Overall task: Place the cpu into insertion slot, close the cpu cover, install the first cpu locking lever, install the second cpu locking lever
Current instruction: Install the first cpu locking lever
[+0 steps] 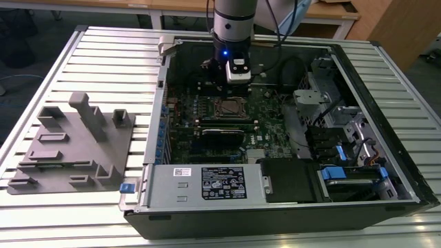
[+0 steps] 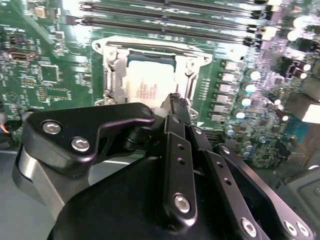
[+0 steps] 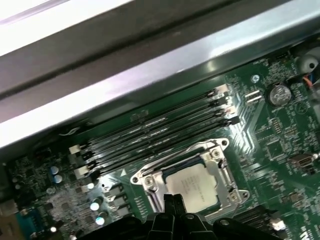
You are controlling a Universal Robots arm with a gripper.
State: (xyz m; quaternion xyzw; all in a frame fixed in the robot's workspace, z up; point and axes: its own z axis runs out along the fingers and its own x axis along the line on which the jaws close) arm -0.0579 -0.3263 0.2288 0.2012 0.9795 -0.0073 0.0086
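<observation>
My gripper [image 2: 175, 100] pressed together, pinching nothing, tips at near edge of cpu cover [image 2: 112, 70]. cpu [image 2: 147, 82] already seated in insertion slot [image 3: 145, 181], just ahead of tips. Cover frame down around chip. Both wrist views agree.

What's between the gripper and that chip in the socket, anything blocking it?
Nothing visible. In both wrist views the gripper hangs just over the chip, which already sits in its socket under the metal cover frame.
</observation>
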